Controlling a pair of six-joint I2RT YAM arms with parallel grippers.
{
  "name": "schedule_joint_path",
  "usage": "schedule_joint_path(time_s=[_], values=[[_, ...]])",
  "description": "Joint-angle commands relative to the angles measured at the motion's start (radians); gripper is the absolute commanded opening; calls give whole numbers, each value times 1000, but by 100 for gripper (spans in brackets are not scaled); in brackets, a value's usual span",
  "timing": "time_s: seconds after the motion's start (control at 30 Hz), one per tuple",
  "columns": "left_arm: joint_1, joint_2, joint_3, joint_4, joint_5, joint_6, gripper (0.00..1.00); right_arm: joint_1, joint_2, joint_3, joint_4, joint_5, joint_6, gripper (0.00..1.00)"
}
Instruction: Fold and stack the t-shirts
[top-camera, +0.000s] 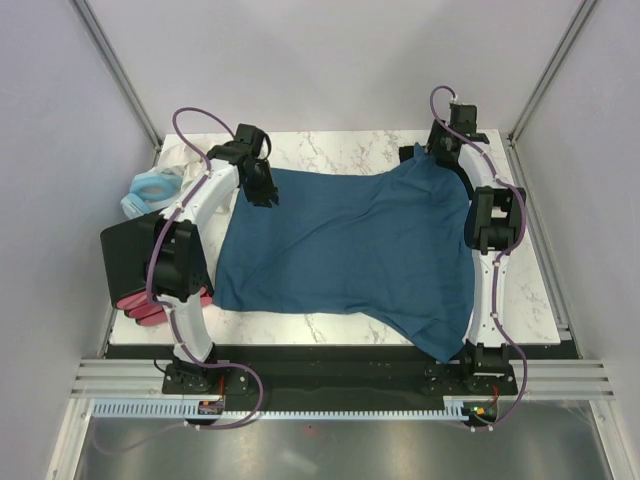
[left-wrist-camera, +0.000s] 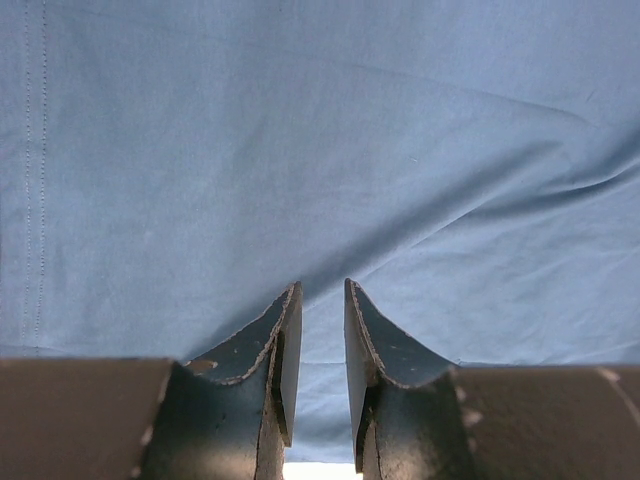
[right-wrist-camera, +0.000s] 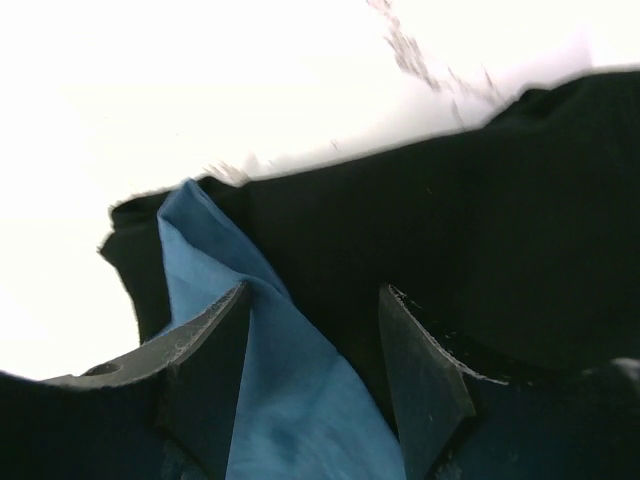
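The white marbled table (top-camera: 330, 150) carries it all. Across most of it lies the dark teal-blue t-shirt (top-camera: 350, 250), spread wide with a few soft creases; its far edge runs from one of my arms to the other, and its near right corner droops over the table's near edge.

The black t-shirt (right-wrist-camera: 480, 220) is at the table's far right corner. From above only a small dark scrap of it shows past the teal cloth; close up it lies bunched on the pale table, with a fold of the teal shirt lying across it.

At the left edge, partly behind my left arm, sits a flat black slab (top-camera: 125, 255) with something pink-red (top-camera: 140, 305) under it; what either one is I cannot tell. Just beyond, near the far left corner, rests a pale blue ring-shaped item (top-camera: 150, 190), well apart from both shirts.

My right fingers (right-wrist-camera: 420, 370) stand spread wide over the black shirt, the teal fold running between them along the inner face of one finger; they clamp nothing.

My left fingers (left-wrist-camera: 250, 350) are at the teal shirt's far left corner. Only a narrow slot is left between them, teal cloth shows in it, and one long crease runs slantwise below the tips; they do not pinch that cloth, but whether they press on it I cannot tell.
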Motion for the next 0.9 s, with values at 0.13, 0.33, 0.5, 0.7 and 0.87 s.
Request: schedule_joint_path(time_s=[0.13, 0.33, 0.5, 0.7, 0.87], values=[[5, 37, 50, 6, 35, 22, 31, 1, -57, -40, 156, -100, 44, 62], [5, 54, 53, 4, 43, 22, 30, -1, -38, -26, 167, -125, 56, 62], [5, 60, 60, 4, 47, 22, 30, -2, -38, 5, 181, -148, 70, 61], [5, 60, 54, 4, 40, 25, 30, -2, -62, -23, 241, -164, 73, 62], [5, 64, 65, 4, 38, 25, 30, -5, -4, 55, 207, -200, 99, 62]])
